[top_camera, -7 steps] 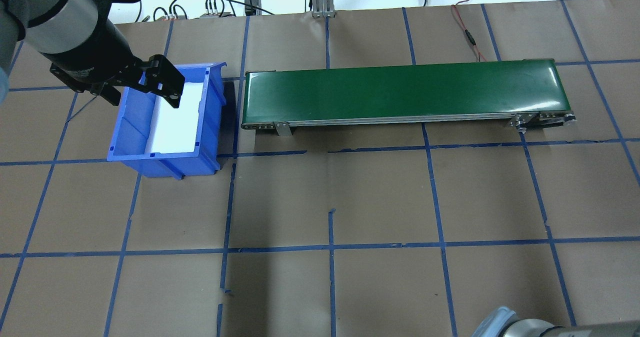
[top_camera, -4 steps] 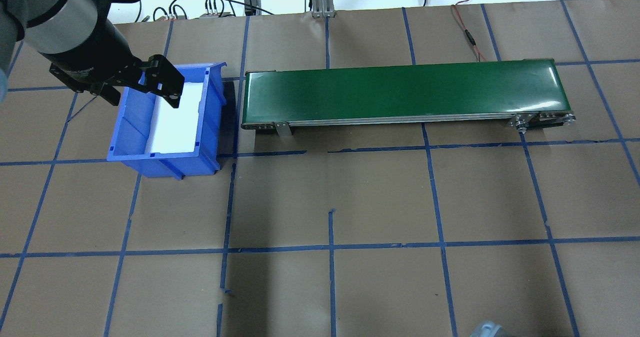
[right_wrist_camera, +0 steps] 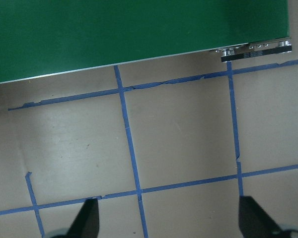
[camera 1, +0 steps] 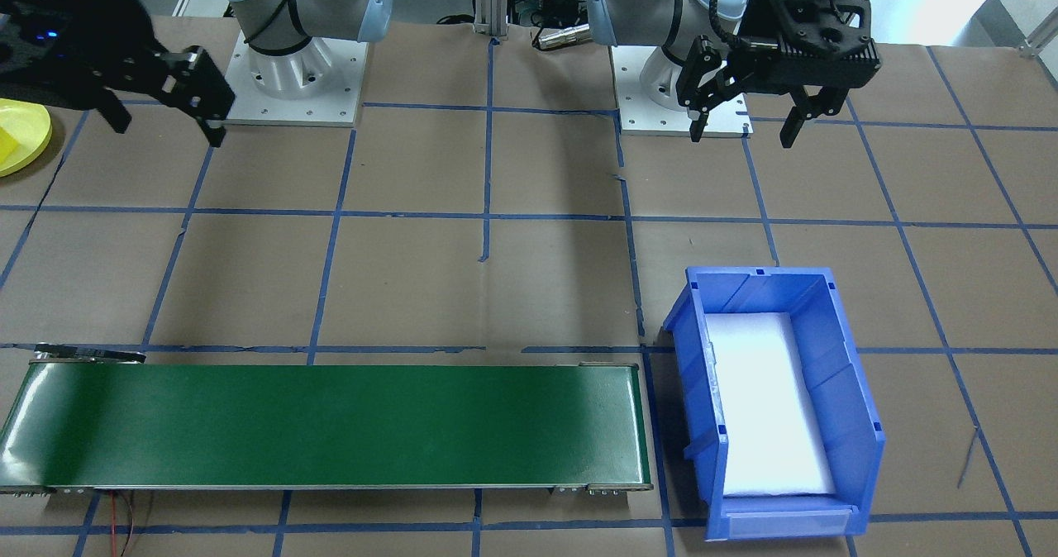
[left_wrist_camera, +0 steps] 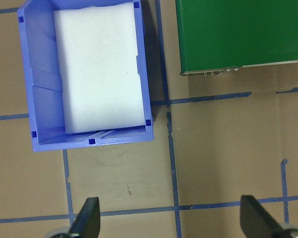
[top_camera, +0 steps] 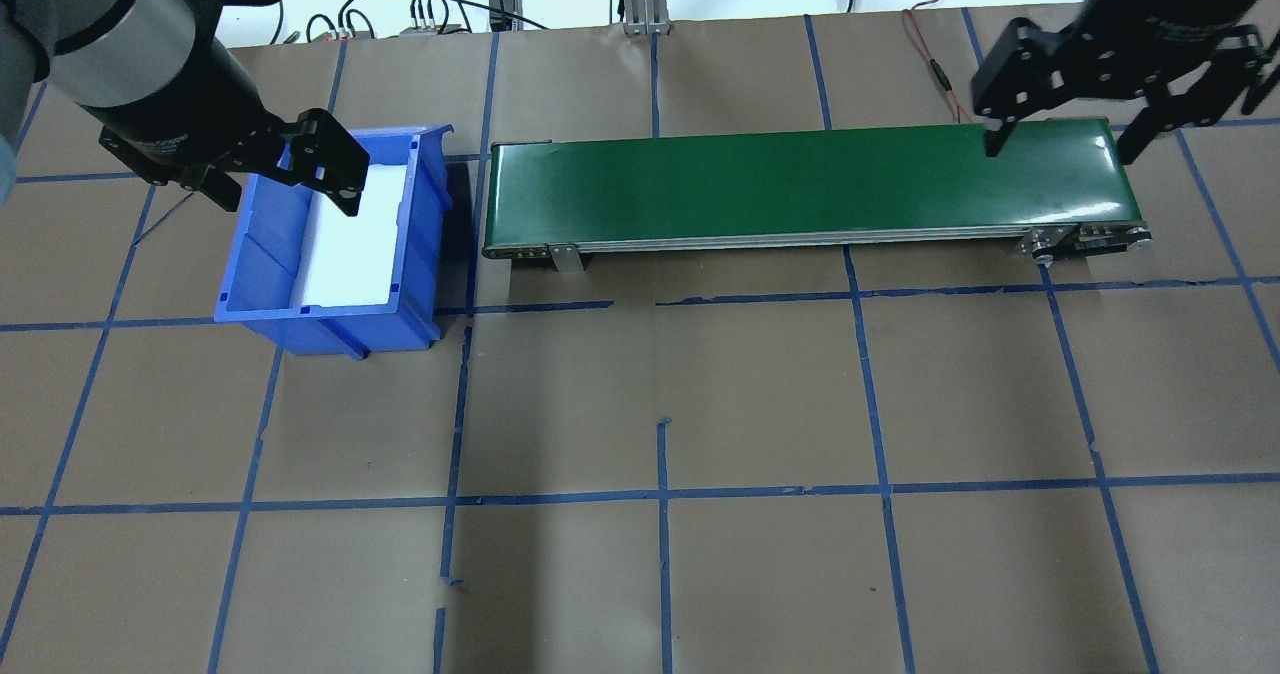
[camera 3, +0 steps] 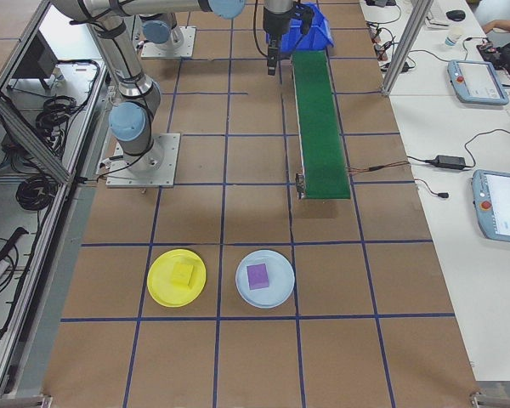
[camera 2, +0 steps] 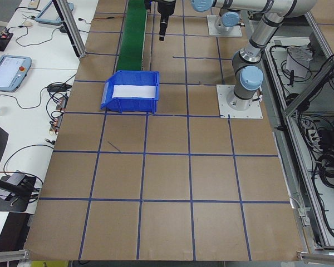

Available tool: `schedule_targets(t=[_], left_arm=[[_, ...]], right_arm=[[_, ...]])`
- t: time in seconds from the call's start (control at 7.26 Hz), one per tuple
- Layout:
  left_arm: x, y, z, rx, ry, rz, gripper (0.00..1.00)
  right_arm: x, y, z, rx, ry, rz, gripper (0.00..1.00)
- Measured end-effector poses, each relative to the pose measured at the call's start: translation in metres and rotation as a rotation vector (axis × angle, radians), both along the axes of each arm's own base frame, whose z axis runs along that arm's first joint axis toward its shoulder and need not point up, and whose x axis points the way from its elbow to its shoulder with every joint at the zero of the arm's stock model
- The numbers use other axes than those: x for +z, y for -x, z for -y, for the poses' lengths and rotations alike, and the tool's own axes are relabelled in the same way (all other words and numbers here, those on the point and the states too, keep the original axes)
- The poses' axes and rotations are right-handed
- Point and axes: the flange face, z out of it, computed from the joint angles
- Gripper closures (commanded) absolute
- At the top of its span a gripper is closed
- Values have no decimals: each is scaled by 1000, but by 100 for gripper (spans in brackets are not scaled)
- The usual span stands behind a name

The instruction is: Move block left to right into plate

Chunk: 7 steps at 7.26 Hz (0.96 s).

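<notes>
A yellow block lies on the round yellow plate, off the conveyor's right end; the front view shows the plate at its left edge. A purple block sits on a pale blue plate beside it. High over the blue bin's near-right corner, my left gripper hangs open and empty. My right gripper is open and empty too, raised by the conveyor's right end. Both wrist views show the fingers wide apart with only table between them.
The blue bin holds only a white foam pad. To its right the long green conveyor carries nothing. Brown paper with blue tape lines covers the table.
The right arm has swung from the bottom right edge of the overhead view up to the conveyor's right end. The left gripper has not moved.
</notes>
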Motion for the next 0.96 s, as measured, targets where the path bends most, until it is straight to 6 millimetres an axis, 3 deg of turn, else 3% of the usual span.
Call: schedule_targets(t=[0.14,0.28,0.96], left_arm=[[0,0,0,0,0,0,0],[0,0,0,0,0,0,0],[0,0,0,0,0,0,0]], right_arm=[[-6,-25,-2,3,16,-16,0],[-8,-36,-2,2,31,-19,0],[-9,-47,0,20,69,26,0]])
